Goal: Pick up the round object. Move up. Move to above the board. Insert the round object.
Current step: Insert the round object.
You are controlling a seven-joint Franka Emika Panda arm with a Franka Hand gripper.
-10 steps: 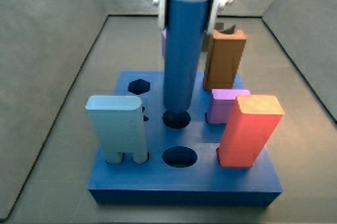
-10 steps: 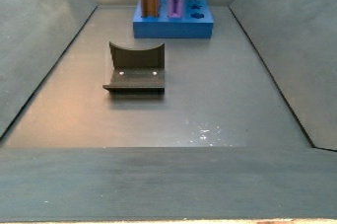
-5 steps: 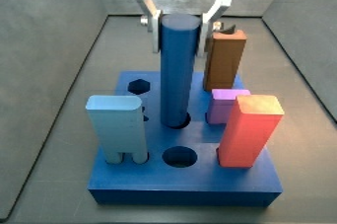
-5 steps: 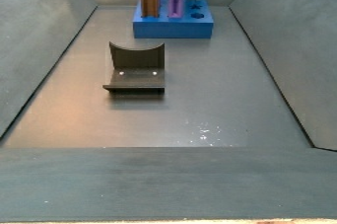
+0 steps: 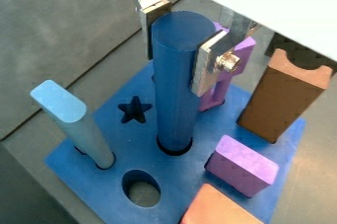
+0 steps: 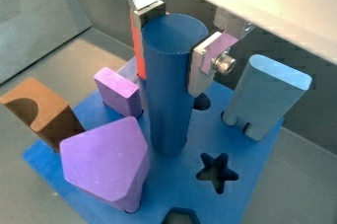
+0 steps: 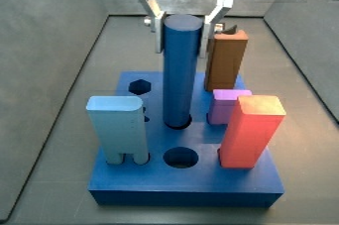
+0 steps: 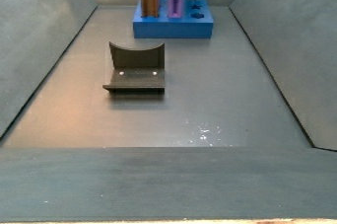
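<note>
The round object (image 7: 183,70), a tall plain blue cylinder, stands upright with its lower end in a round hole near the middle of the blue board (image 7: 185,184). It shows in both wrist views (image 5: 178,80) (image 6: 168,80). My gripper (image 7: 184,26) is straight above the board, its fingers on either side of the cylinder's top, pads against it, as both wrist views (image 5: 182,38) (image 6: 175,40) show. In a side view the board (image 8: 178,29) lies at the far end of the bin, and the cylinder is hidden among the other pegs.
Other pieces stand in the board around the cylinder: a brown arched block (image 7: 227,58), a purple peg (image 7: 228,105), an orange-red peg (image 7: 252,130) and a light-blue block (image 7: 117,125). A round hole (image 7: 180,156) is open in front. The fixture (image 8: 134,68) stands mid-floor. Grey walls enclose everything.
The cylinder has gone down from just over the hole into it, with my gripper following. Over the last half second almost nothing has moved.
</note>
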